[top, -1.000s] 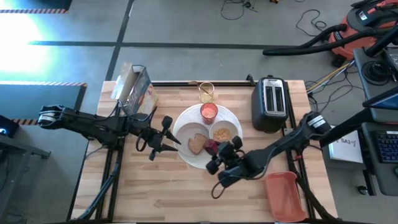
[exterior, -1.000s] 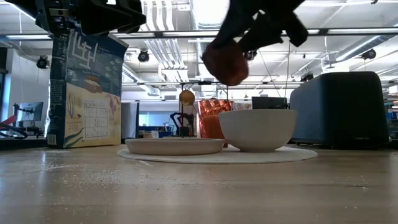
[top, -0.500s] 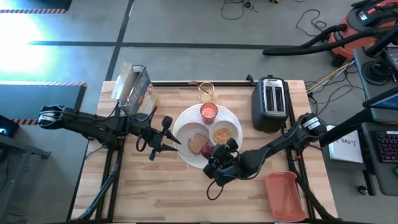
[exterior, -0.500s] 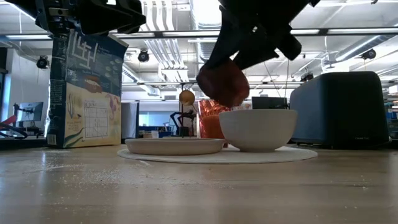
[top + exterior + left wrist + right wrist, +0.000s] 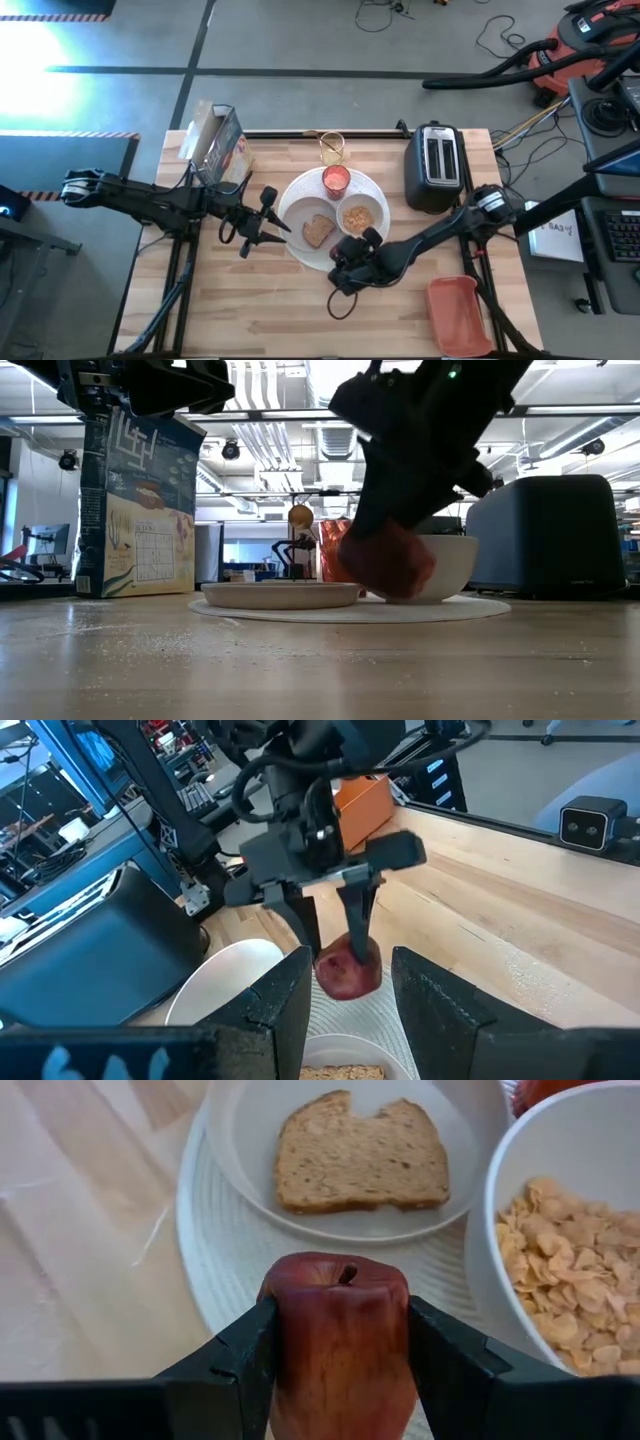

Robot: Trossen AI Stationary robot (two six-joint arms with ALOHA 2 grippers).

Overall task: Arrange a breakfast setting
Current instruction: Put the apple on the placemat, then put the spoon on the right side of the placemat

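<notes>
small red fruit [image 5: 342, 1342] clamped in right tool [image 5: 340, 1360], box print unreadable

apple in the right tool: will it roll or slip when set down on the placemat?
Apple looks rounded and glossy, so probably slippery and apt to roll once released. Right tool pinches its sides without denting it: likely firm. The ribbed placemat may damp rolling.
</notes>
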